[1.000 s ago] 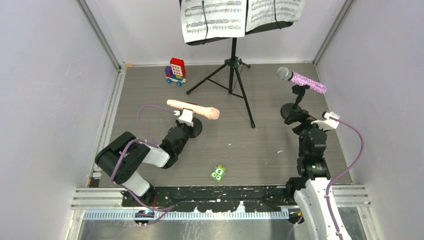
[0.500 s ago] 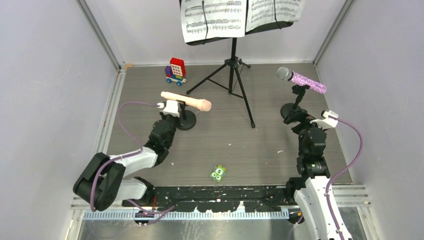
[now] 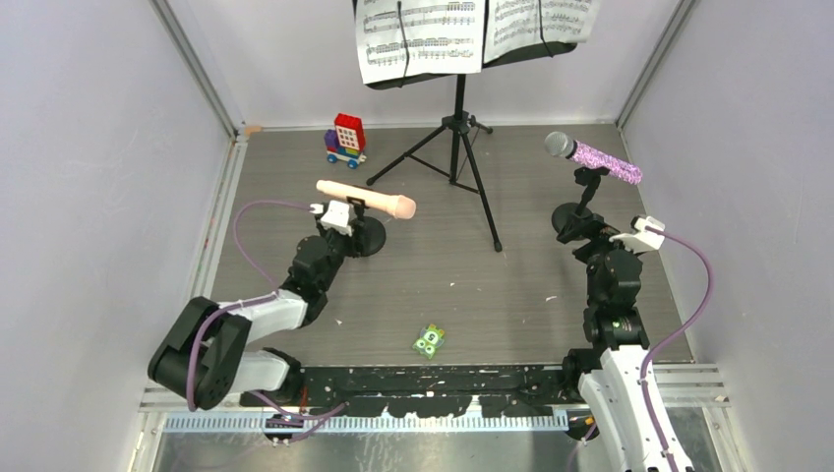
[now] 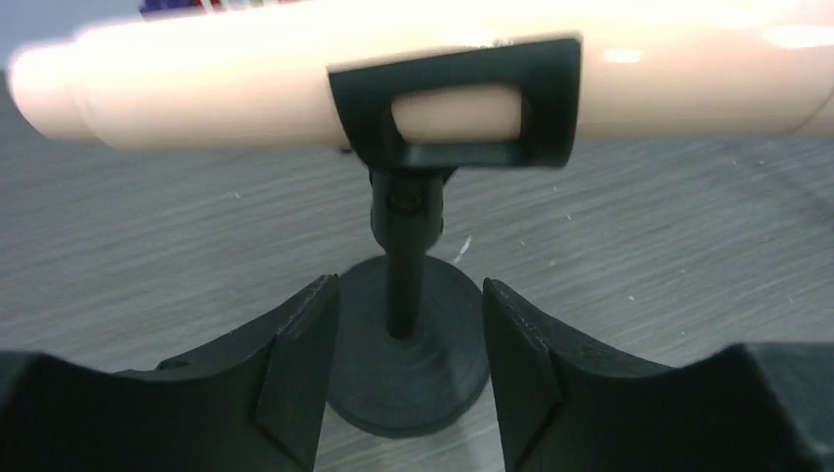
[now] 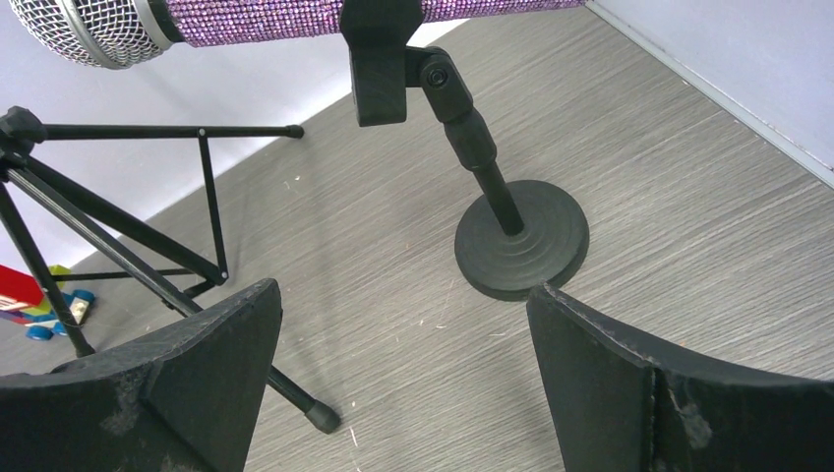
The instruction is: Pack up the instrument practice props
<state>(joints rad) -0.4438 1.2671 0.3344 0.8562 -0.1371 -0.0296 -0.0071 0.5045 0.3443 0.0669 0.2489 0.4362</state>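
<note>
Left claw (image 4: pixel 406 379) moving and opening, fingers flanking the short black round-based mount (image 4: pixel 406 369) carrying the pale pink plastic microphone (image 3: pixel 365 200), shifted since a second ago. Right claw (image 5: pixel 403 383) wide apart, unmoved, facing the purple-glitter microphone (image 5: pixel 295 18) clipped on its own black round-based stand (image 5: pixel 521 236) across the grey counter (image 3: pixel 531 275).

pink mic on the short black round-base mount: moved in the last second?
Yes. The pink microphone on its short black round-based mount shifted left and slightly toward the back wall, ending nearer the red-blue toy brick vehicle and the black tripod's left leg.
</note>
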